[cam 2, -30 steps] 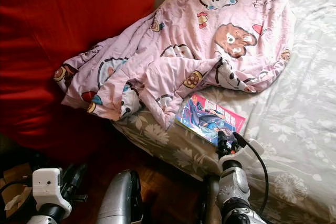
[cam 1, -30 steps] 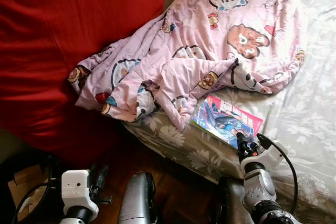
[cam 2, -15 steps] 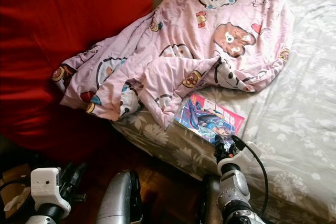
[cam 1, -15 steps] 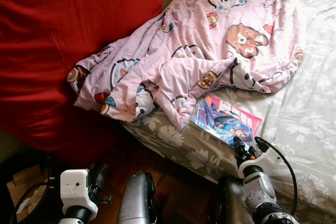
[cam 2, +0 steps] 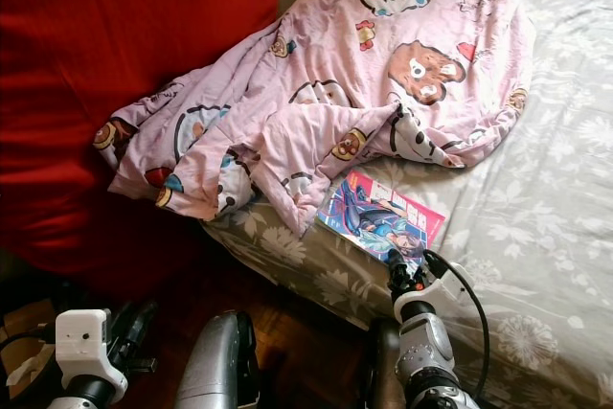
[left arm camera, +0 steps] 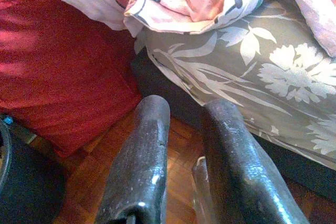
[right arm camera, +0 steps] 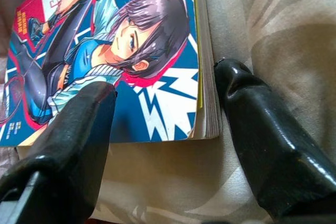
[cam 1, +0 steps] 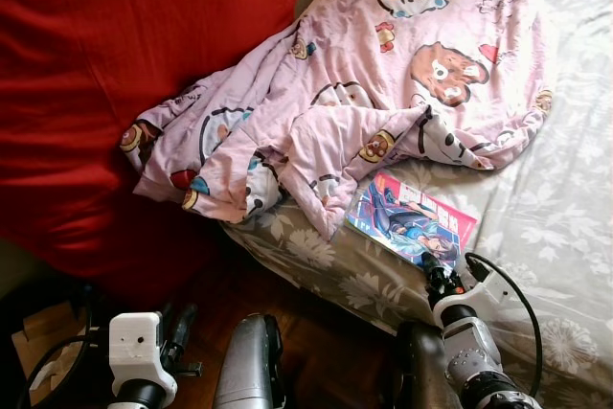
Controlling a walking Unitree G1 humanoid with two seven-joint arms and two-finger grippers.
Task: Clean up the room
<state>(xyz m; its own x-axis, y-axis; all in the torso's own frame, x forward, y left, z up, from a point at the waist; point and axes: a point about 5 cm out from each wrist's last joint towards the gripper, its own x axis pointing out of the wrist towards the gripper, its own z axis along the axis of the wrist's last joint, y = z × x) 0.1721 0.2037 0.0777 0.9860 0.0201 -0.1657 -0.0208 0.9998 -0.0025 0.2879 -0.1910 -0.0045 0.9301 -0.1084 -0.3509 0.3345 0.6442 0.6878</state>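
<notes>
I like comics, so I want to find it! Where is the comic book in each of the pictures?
Left eye view: comic book lies flat on the bed sheet, just below the pink blanket.
Right eye view: same spot, in front of the right claw.
Left wrist view: it is not in it.
Right wrist view: its corner sits between the open fingers.
Shared landmark: the pink blanket's edge.

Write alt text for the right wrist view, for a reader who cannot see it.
The right gripper is open, its two black fingers straddling the near corner of a comic book that lies flat on the grey floral bedsheet. The cover shows a dark-haired drawn character on a blue and red background.
</notes>
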